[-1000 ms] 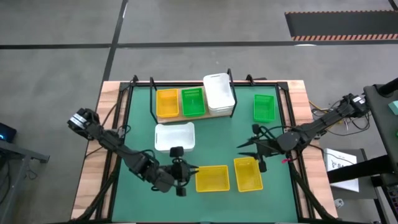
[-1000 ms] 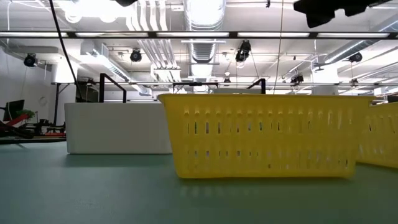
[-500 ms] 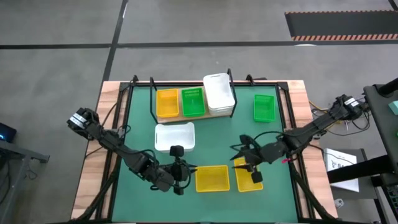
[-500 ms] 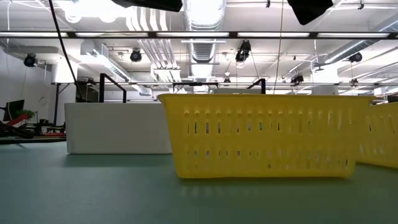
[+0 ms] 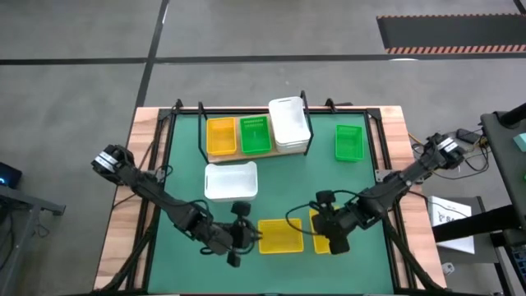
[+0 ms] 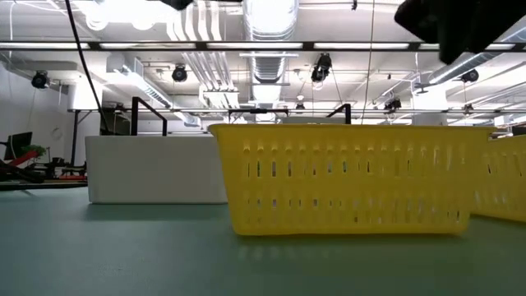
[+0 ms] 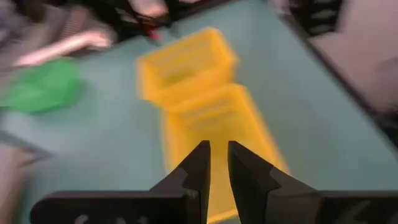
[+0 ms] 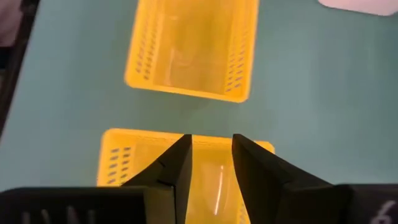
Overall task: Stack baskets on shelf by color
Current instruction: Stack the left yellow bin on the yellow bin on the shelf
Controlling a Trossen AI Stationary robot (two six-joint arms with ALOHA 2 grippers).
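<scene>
Two yellow baskets point(image 5: 280, 235) sit loose at the bench's point(image 5: 283, 177) near edge. Right gripper point(image 5: 329, 239) hovers over the right-hand one point(image 5: 319, 220), fingers slightly apart, gripping nothing. Left gripper point(image 5: 238, 237) moves just beside the other, nearly closed, empty. Shelf point(image 5: 246, 152) at back already has yellow, green, white. Next: pinch a rim, lift w/o tilting.

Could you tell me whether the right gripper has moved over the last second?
Yes. In the high view the right gripper has shifted toward the table's front edge and now sits over the right-hand yellow basket, which has stayed put.
</scene>
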